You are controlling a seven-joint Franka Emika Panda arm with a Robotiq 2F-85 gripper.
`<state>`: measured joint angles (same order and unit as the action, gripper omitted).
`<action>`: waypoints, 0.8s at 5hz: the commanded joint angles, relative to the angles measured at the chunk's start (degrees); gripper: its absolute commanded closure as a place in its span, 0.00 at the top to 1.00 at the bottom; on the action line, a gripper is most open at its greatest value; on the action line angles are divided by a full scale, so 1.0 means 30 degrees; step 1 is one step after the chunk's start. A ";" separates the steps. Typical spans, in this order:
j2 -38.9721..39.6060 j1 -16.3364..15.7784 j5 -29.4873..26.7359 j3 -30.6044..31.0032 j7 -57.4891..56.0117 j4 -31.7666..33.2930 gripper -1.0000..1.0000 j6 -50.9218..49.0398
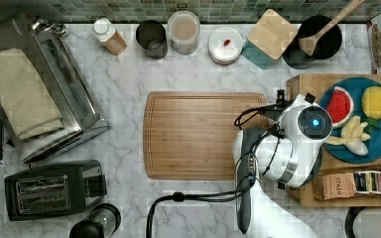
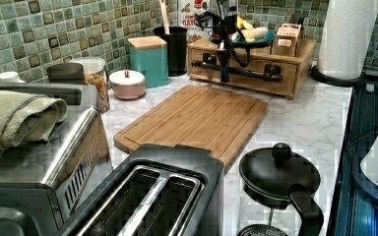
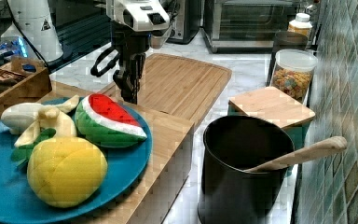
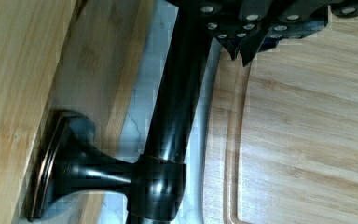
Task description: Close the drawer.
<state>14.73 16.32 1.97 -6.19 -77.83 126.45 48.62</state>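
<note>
Blue plate [image 3: 135,154] with toy fruit [image 3: 67,170]

White arm bent downward, wrist vertical, gripper [image 2: 225,73] low, jaws pointing straight down.

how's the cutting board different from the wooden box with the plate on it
The cutting board lies flat and low on the counter; the wooden box stands taller, against the tiled wall. The cutting board's top is bare, with a groove near its edge; the box carries a blue plate of toy fruit. The box front has a dark bar handle, with the gripper at it; the board has none. Both are light wood.
</note>
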 commanded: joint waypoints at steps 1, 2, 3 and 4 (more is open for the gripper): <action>-0.0597 0.2386 -0.0089 -0.2091 -0.1700 -0.2915 0.00 0.0345; -0.0597 0.2361 -0.0098 -0.2115 -0.1698 -0.2913 0.00 0.0348; -0.0571 0.1911 -0.0264 -0.2585 -0.1813 -0.2911 0.00 0.0350; -0.0592 0.2297 -0.0122 -0.2184 -0.1715 -0.2914 0.00 0.0346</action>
<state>14.79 15.89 1.76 -6.59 -77.89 126.12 48.20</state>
